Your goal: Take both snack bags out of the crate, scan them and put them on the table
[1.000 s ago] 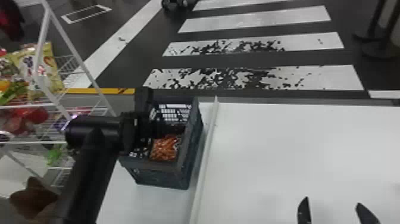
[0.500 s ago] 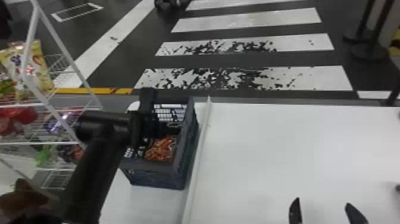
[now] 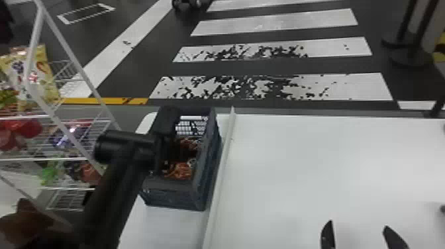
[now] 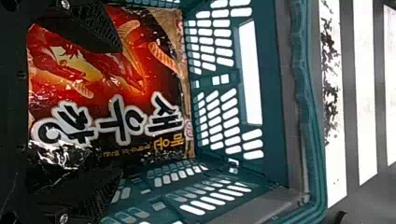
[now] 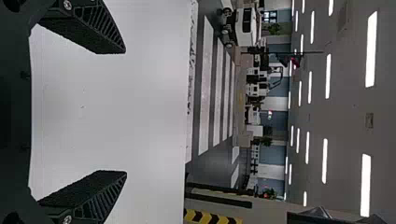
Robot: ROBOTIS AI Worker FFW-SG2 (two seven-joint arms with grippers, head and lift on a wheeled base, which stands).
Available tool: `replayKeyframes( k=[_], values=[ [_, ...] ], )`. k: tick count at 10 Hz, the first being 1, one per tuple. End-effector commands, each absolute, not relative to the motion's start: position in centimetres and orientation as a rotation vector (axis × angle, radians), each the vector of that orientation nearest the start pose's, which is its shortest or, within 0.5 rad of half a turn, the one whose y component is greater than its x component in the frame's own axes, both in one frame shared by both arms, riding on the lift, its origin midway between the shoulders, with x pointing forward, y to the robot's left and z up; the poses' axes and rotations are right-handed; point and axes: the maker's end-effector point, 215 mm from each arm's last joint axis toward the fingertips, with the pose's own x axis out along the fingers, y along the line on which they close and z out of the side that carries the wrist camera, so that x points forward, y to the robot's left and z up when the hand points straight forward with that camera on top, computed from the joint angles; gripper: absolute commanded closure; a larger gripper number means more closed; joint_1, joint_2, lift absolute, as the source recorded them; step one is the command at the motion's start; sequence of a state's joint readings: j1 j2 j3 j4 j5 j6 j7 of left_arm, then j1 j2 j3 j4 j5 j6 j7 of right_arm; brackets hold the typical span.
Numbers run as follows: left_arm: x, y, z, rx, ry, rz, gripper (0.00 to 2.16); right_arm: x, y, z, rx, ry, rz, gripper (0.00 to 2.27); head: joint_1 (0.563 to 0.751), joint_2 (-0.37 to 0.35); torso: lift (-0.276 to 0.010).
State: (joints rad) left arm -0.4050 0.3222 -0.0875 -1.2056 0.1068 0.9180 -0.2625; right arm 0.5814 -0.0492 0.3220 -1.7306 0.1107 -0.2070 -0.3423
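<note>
In the head view, the left gripper hides a part of the crate; the bottom edge cuts the right gripper. In the left wrist view, black fingers cover some portion (not the big letters) of a snack bag.

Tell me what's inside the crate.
Inside the crate, a red-and-black snack bag shows between the open fingers of the left gripper. What lies beneath it is covered, so a second bag can't be confirmed.

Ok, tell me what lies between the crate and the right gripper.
In the head view, a white rail runs beside the crate; past it, only the white top of the table stretches toward the right gripper.
</note>
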Motion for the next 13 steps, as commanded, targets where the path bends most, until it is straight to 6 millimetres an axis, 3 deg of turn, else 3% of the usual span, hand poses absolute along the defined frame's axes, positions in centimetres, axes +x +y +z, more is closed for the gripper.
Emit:
replayKeyframes(
  k=[1, 5, 6, 7, 8, 9, 10, 12, 13],
  values=[
    [59.0, 34.6, -52.1, 0.078, 0.911, -0.104, 0.08, 36.0, -11.8, -47.0, -0.034, 0.201, 0.005, 0.07, 0.695, 0.260, -0.092],
    [58.1, 34.6, -53.9, 0.084, 0.955, -0.112, 0.11, 36.0, -11.8, -47.3, -0.028, 0.208, 0.011, 0.07, 0.695, 0.263, -0.092],
    [58.1, 34.3, -54.3, 0.089, 0.952, -0.128, 0.27, 35.9, -11.7, -47.4, -0.027, 0.210, 0.012, 0.07, 0.695, 0.264, -0.092],
    [58.3, 34.4, -54.4, 0.099, 0.943, -0.138, 0.63, 36.0, -11.7, -47.5, -0.026, 0.211, 0.015, 0.07, 0.695, 0.264, -0.092],
    [58.6, 34.4, -54.3, 0.101, 0.931, -0.141, 1.15, 35.9, -11.7, -47.5, -0.027, 0.212, 0.016, 0.07, 0.695, 0.261, -0.092],
    [58.9, 34.6, -54.1, 0.110, 0.921, -0.127, 1.95, 36.0, -11.7, -47.6, -0.027, 0.212, 0.016, 0.07, 0.695, 0.262, -0.092],
    [59.0, 34.9, -53.9, 0.124, 0.913, -0.110, 2.14, 36.0, -11.7, -47.6, -0.027, 0.212, 0.016, 0.07, 0.695, 0.264, -0.092],
    [59.1, 34.5, -52.4, 0.115, 0.891, -0.121, 2.14, 35.9, -11.7, -47.7, -0.028, 0.215, 0.016, 0.07, 0.695, 0.268, -0.092],
    [58.1, 34.9, -52.0, 0.087, 0.923, -0.111, 2.14, 35.9, -11.7, -47.7, -0.027, 0.215, 0.016, 0.07, 0.695, 0.265, -0.092]
  ],
)
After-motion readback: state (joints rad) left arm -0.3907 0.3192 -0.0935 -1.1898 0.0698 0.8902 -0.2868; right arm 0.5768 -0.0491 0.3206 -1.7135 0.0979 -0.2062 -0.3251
